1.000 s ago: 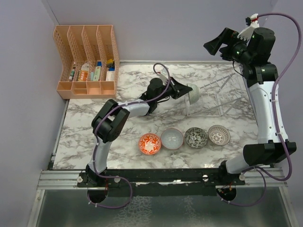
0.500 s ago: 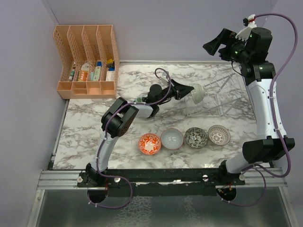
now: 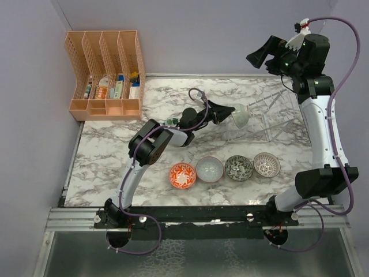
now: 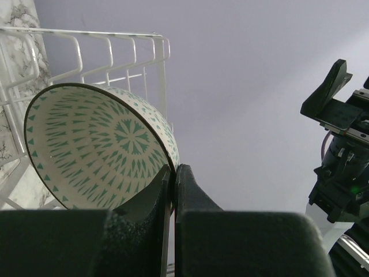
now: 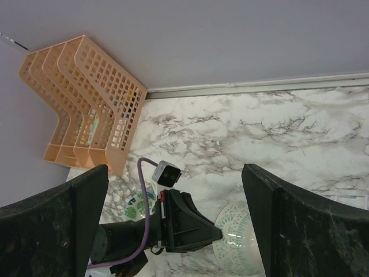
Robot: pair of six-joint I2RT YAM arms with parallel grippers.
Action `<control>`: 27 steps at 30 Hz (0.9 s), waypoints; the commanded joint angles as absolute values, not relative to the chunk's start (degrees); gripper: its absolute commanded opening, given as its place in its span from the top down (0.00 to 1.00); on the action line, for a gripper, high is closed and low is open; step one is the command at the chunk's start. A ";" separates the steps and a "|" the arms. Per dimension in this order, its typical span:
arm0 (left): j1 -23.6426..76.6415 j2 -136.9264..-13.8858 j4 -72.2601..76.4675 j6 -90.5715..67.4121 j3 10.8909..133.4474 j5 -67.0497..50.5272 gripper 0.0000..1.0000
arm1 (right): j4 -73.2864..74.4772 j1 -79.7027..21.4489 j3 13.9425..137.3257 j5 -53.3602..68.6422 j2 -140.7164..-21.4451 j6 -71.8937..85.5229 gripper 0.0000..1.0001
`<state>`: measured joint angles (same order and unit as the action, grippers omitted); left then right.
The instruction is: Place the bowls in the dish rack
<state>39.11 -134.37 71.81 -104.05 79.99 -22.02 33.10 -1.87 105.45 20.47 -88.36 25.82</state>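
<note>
My left gripper [image 3: 226,112] is shut on the rim of the pale green bowl [image 3: 241,115] and holds it tilted on edge at the left end of the clear dish rack [image 3: 262,118]. In the left wrist view the fingertips [image 4: 167,179] pinch the bowl's wall [image 4: 98,144] in front of the rack's ribs [image 4: 115,52]. My right gripper [image 3: 270,53] is open and empty, raised high above the rack. Red-orange [image 3: 182,175], light blue-grey [image 3: 209,169], dark speckled [image 3: 238,168] and lattice [image 3: 266,165] bowls sit in a row in front. The green-leaf bowl [image 5: 134,203] lies partly under the left arm.
The orange file organizer [image 3: 106,69] stands at the back left corner, also in the right wrist view [image 5: 86,104]. The back wall runs just behind the rack. The right arm's column [image 3: 326,133] stands at the table's right edge.
My left gripper has carried the pale green bowl a little to the right, up to the rack's left end, and turned it more on edge. The right arm has hardly moved.
</note>
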 commanded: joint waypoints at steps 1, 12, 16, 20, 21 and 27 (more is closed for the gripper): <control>39.63 -135.48 80.05 -106.77 81.22 -19.28 1.00 | 32.52 -1.58 104.63 21.91 -89.05 25.43 0.00; 39.73 -139.44 82.26 -108.87 82.07 -18.01 1.00 | 32.52 -1.58 104.93 22.53 -89.82 25.40 0.00; 39.73 -141.11 84.23 -109.99 82.98 -17.13 1.00 | 32.35 -1.58 104.96 23.00 -90.32 25.50 0.00; 39.72 -142.70 85.86 -110.79 84.51 -16.74 1.00 | 32.39 -1.58 105.06 23.25 -90.70 25.56 0.00; 39.73 -143.03 86.01 -110.97 84.81 -16.70 1.00 | 32.43 -1.58 105.09 23.24 -90.83 25.51 0.00; 39.73 -144.28 87.08 -111.96 86.26 -16.48 1.00 | 33.34 -1.58 105.67 22.42 -91.13 24.80 0.00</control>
<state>39.33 -143.41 78.81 -110.19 83.74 -18.33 33.15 -1.87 104.92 21.82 -90.52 25.76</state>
